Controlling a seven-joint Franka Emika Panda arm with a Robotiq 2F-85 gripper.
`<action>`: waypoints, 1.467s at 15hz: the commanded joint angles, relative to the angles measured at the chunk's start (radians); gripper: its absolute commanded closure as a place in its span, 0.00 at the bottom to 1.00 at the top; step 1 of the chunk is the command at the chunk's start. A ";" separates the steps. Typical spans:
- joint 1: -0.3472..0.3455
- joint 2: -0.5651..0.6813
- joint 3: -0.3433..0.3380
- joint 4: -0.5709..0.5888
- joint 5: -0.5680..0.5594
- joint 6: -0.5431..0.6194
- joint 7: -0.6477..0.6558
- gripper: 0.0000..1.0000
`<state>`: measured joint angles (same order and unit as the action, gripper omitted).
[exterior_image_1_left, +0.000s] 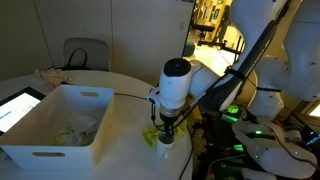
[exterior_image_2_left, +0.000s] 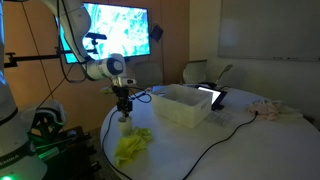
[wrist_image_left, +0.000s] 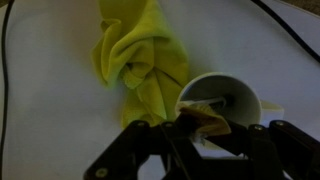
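Note:
My gripper hangs just over a white mug, and its dark fingers are shut on a small tan, crumpled object at the cup's rim. A crumpled yellow cloth lies on the white table right beside the cup, touching it. In both exterior views the gripper points straight down near the table's edge, above the cup and the cloth. What is inside the cup is only partly hidden by the held object.
A white plastic bin stands on the round table with a few items inside. A lit tablet lies beyond it. A black cable runs across the tabletop. The table edge is close to the cup.

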<state>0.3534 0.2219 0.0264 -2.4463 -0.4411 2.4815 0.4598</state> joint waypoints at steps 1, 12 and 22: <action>-0.015 -0.030 0.008 -0.030 -0.064 0.042 0.072 0.87; -0.020 -0.008 0.008 -0.016 -0.091 0.081 0.112 0.87; -0.024 -0.013 0.009 -0.020 -0.075 0.108 0.098 0.45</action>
<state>0.3458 0.2262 0.0264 -2.4525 -0.5034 2.5613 0.5477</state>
